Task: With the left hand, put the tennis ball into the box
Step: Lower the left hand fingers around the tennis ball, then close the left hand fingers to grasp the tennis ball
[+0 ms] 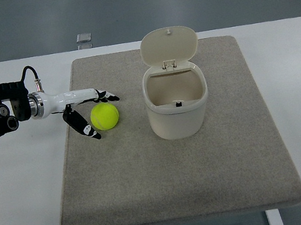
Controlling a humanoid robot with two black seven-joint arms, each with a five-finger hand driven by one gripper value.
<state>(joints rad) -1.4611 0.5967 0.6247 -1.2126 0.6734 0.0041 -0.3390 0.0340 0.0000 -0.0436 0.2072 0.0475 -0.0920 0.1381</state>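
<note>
Fuzzy felt ball [104, 116], smooth matt plastic box [177, 107], coarse woven cloth mat [177, 166], smooth white bench [23, 181], glossy white plastic hand [87, 109] with black fingertips

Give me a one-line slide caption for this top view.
Left hand open around the tennis ball on the grey mat, beside the open-lidded box.

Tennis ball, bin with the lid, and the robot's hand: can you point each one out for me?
tennis ball [104, 116], top view, middle of the yellow ball.
bin [180, 120], top view, front wall below the open rim.
left hand [87, 105], top view, middle of the hand.
</note>
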